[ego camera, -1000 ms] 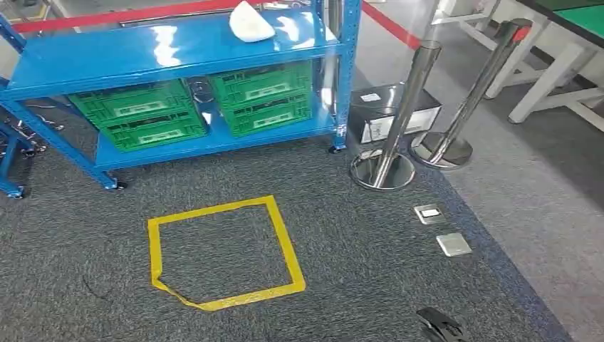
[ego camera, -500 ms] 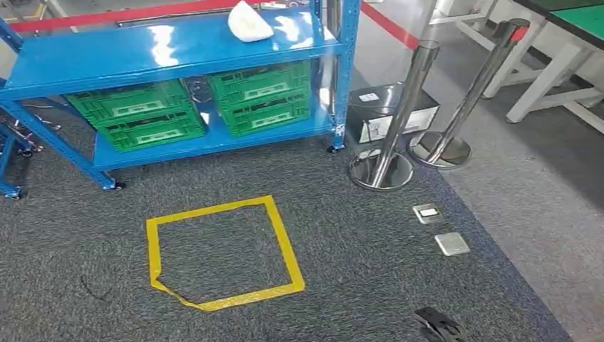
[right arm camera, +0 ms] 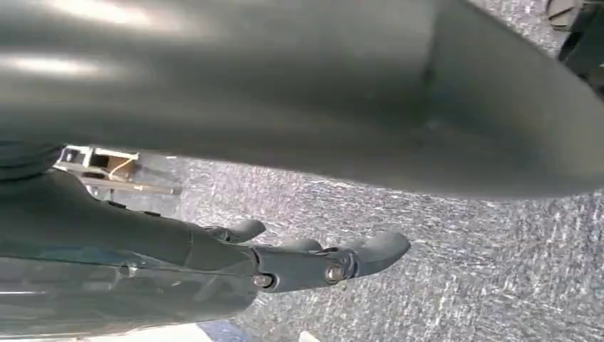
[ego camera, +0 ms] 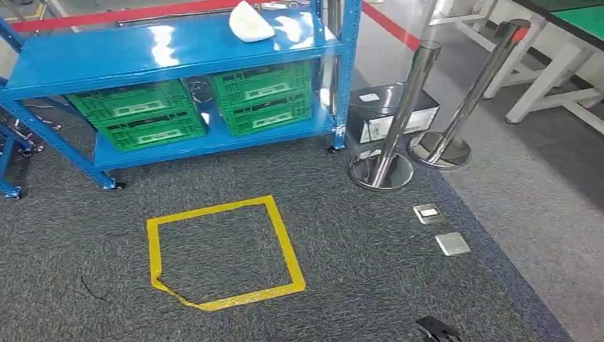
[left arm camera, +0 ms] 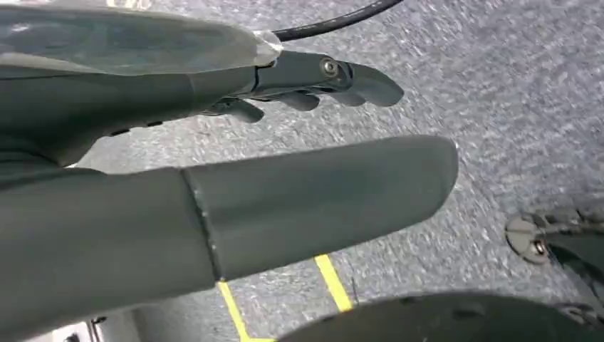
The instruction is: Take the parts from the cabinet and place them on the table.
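Head view: blue cabinet (ego camera: 178, 53), green crates (ego camera: 142, 114) | wrists: left hand (left arm camera: 235, 192), right hand (right arm camera: 285, 107) empty

We note a yellow tape square (ego camera: 224, 253) on grey carpet (ego camera: 370, 263), two steel stanchions (ego camera: 399, 117) beside a metal box (ego camera: 388, 114), and two floor plates (ego camera: 441, 228) nearby.

Four green crates (ego camera: 139, 114); two steel posts (ego camera: 399, 107); two floor plates (ego camera: 453, 244); one white part (ego camera: 249, 21)

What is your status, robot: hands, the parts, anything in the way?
Left hand and right hand open, holding nothing. White part on blue cabinet top shelf, untouched. Steel stanchions right of the cabinet.
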### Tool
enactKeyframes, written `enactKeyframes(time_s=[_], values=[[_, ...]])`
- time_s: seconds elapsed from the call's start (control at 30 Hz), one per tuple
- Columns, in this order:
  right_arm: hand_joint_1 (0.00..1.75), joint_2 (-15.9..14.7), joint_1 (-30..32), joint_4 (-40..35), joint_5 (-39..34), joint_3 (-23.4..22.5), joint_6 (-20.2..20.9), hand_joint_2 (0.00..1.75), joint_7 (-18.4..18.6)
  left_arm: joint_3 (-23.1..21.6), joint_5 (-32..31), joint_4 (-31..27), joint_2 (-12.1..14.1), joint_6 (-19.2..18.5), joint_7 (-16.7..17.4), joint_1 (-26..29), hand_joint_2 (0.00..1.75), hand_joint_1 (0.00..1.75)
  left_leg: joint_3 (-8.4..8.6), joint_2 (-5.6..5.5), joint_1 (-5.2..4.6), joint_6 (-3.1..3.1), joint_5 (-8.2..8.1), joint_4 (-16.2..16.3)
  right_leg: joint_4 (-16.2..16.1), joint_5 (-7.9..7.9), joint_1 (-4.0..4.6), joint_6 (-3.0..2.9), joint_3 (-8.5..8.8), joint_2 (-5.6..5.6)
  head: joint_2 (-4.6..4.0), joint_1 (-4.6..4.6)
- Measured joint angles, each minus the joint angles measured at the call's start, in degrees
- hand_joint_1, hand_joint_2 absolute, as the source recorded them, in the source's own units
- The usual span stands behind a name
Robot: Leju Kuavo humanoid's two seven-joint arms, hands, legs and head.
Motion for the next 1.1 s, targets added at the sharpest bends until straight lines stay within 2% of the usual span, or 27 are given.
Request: enactKeyframes(time_s=[0.4, 0.43, 0.9, 0.93, 1.1], values=[[0.00, 1.2, 3.4, -2.8, 2.9, -2.6, 0.7, 0.00, -2.2, 17.0, -16.7, -2.7, -1.8, -3.0, -1.4, 4.2, 0.00, 0.00, 0.00, 0.00, 0.00, 0.00, 0.00, 0.0, 0.0, -0.02, -0.01, -0.01, 0.00, 0.00, 0.00, 0.00], [0.00, 1.3, 3.7, -3.1, 3.3, -2.9, 0.8, 1.75, -2.4, 18.5, -18.1, -2.9, -2.0, -3.2, -1.5, 4.6, 0.00, 0.00, 0.00, 0.00, 0.00, 0.00, -0.01, 0.0, 0.0, -0.02, -0.01, -0.01, 0.00, 0.00, 0.00, 0.00], [0.00, 2.7, 7.7, -6.7, 6.5, -6.6, 1.7, 1.75, -4.9, 39.9, -37.1, -6.5, -3.6, -6.6, -3.3, 9.5, 0.00, 0.00, 0.00, 0.00, 0.00, -0.03, -0.06, 0.0, 0.0, -0.04, -0.01, -0.03, 0.00, 0.00, 0.00, 0.00], [0.00, 2.8, 7.9, -7.0, 6.6, -7.0, 1.7, 0.00, -5.1, 41.4, -38.4, -6.8, -3.7, -6.8, -3.3, 9.7, 0.00, 0.00, 0.00, 0.00, 0.00, -0.03, -0.06, 0.0, 0.0, -0.04, -0.01, -0.03, 0.01, 0.00, 0.00, 0.00], [0.00, 3.0, 8.5, -8.0, 7.4, -8.1, 1.7, 0.00, -5.6, 47.3, -41.3, -7.6, -4.2, -7.3, -3.8, 10.5, 0.00, 0.00, 0.01, 0.00, 0.00, -0.04, -0.06, 0.0, 0.0, -0.05, -0.01, -0.04, -0.02, 0.00, 0.00, 0.00]])
